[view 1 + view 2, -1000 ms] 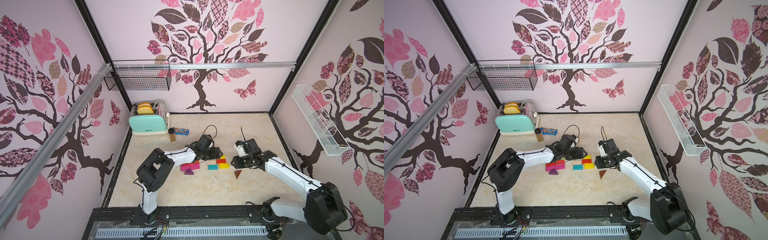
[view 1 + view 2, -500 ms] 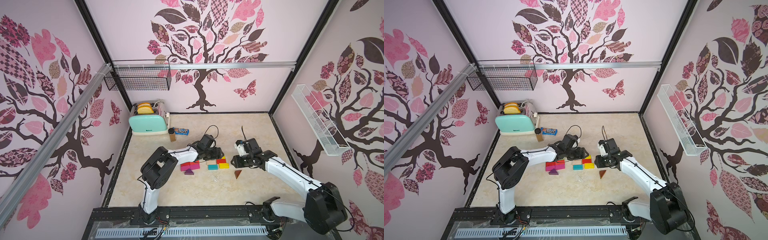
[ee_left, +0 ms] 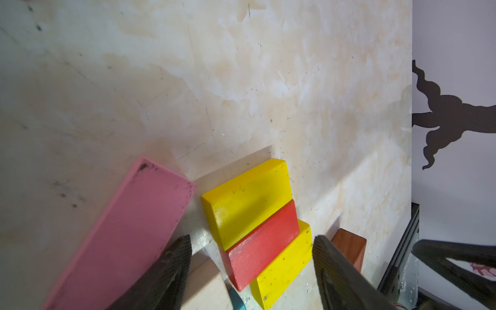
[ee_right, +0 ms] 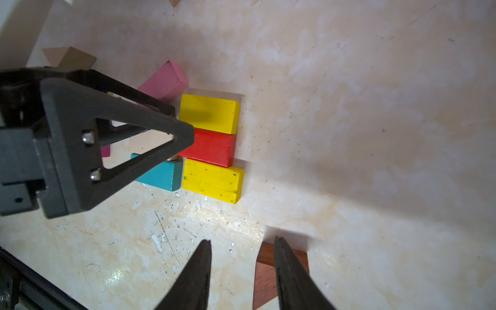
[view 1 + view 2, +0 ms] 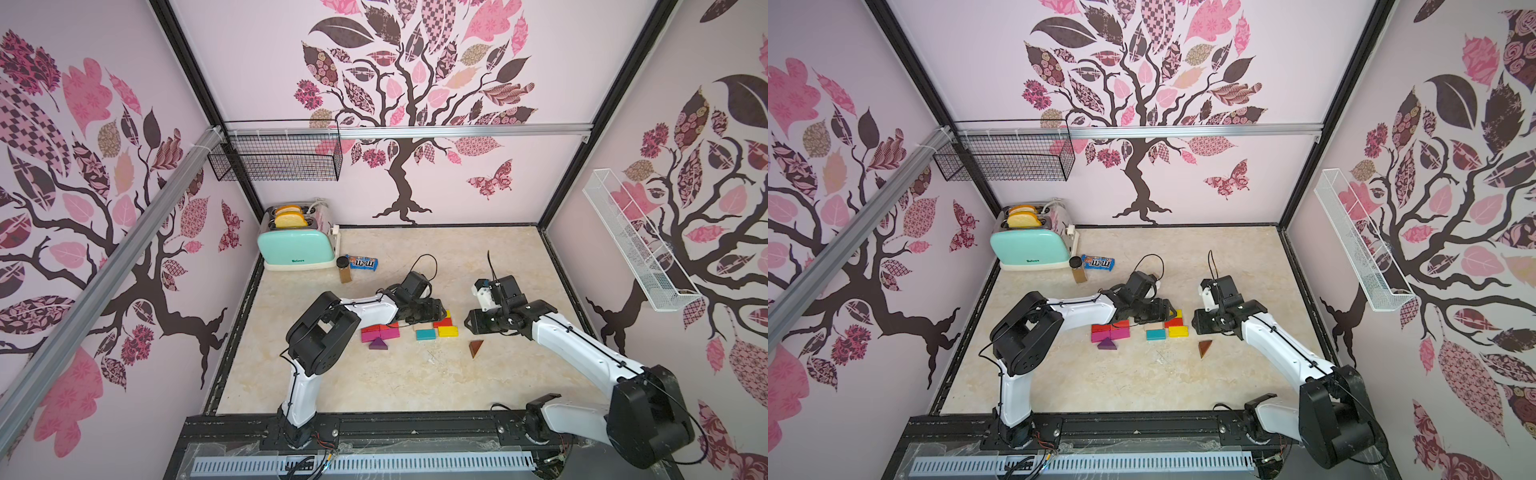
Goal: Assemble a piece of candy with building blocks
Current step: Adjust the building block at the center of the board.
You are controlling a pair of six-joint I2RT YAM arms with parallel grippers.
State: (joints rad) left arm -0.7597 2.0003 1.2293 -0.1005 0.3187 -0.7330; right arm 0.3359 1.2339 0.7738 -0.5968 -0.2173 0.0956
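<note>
The building blocks (image 5: 1178, 331) lie in a loose cluster about the middle of the tabletop (image 5: 374, 386), and the candy looks to me roughly half built. Nearest the front edge, the brown triangle (image 5: 476, 347) lies alone, apart from the rest toward the right edge. The purple triangle (image 5: 377, 343) touches the front of a red and magenta row (image 5: 380, 331). Next to that row, toward the right edge, come a teal block (image 5: 426, 334) and a yellow block (image 5: 448, 331). A red block (image 4: 208, 147) and a second yellow block (image 4: 209, 114) are stepped behind them, all flat and touching. Farther back a long pink block (image 3: 128, 230) lies askew, and a tan triangle (image 4: 69, 57) sits beyond it. By my reading the body is partly laid; the pink block wants squaring in, and the triangles have yet to go to the two ends as wrapper twists.

Both arms rise from the front edge and bend down toward the blocks. The right gripper (image 4: 241, 241), low beside the cluster, is narrowly parted and holds nothing. One of its fingers hangs over the brown triangle; whether it touches I cannot tell. The left gripper (image 3: 251, 239) stands wide and empty over the cluster, its fingers (image 3: 174, 268) either side of the red and yellow blocks.
</note>
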